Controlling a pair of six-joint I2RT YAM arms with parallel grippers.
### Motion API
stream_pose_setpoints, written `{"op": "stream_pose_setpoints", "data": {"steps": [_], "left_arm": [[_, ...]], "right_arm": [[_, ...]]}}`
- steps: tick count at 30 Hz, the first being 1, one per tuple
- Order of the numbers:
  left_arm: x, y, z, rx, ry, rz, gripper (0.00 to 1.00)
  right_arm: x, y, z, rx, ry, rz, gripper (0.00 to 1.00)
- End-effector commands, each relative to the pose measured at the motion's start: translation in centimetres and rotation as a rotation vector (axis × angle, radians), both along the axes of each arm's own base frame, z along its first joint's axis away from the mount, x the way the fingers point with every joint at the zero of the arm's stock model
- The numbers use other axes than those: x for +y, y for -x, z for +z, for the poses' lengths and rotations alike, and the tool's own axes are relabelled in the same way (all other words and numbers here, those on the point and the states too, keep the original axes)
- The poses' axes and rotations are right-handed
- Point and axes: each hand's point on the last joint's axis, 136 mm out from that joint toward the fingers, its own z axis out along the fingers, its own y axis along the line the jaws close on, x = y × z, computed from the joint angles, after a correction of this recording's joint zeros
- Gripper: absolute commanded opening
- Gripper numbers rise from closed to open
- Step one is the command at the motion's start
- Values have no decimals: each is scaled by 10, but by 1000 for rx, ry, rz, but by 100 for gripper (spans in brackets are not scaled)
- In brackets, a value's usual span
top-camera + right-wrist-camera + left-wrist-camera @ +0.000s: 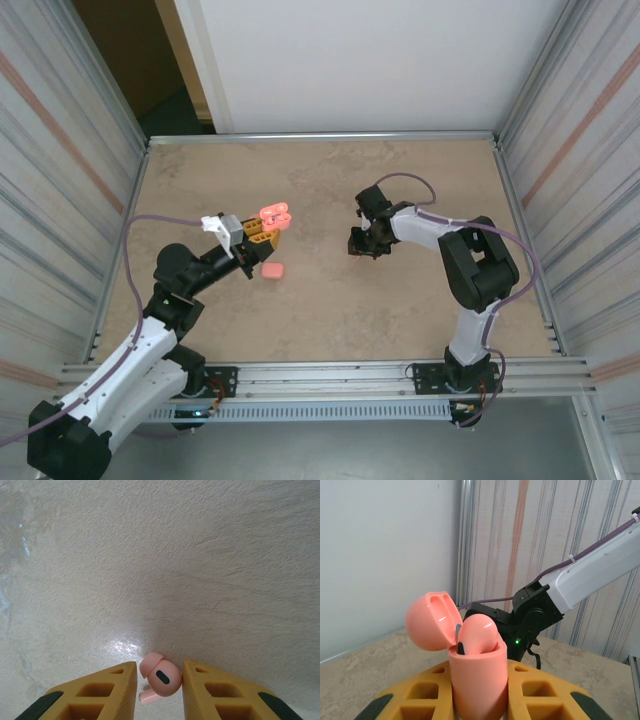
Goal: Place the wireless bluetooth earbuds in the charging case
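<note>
My left gripper (266, 227) is shut on the pink charging case (479, 680) and holds it upright above the table. Its lid (431, 621) is swung open to the left. One salmon-pink earbud (479, 634) sits in the case, its rounded head sticking out. My right gripper (160, 680) points down at the table at centre right, with another earbud (162, 677) lying between its yellow fingers. The right finger (200, 690) touches the earbud, and a sliver of gap shows at the left finger (122, 690). The earbud's short stem (148, 696) rests on the tabletop.
A second pink rounded box (272, 271) lies on the table just in front of the left gripper. The right arm (580, 575) reaches in across from the held case. Corrugated walls (60, 150) stand on both sides and a metal rail (330, 375) runs along the near edge.
</note>
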Motion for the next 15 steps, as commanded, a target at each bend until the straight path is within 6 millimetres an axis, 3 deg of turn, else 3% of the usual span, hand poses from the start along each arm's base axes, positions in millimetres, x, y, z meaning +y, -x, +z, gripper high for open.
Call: {"op": "stream_pose_setpoints", "data": {"steps": [1, 9, 15], "left_arm": [[0, 1, 13, -42, 2, 5, 0], [0, 1, 12, -38, 2, 2, 0], [0, 2, 11, -35, 2, 2, 0]], "right_arm": [[5, -1, -2, 15, -2, -1, 28], [4, 2, -8, 28, 8, 6, 21], [5, -2, 3, -16, 5, 20, 18]]}}
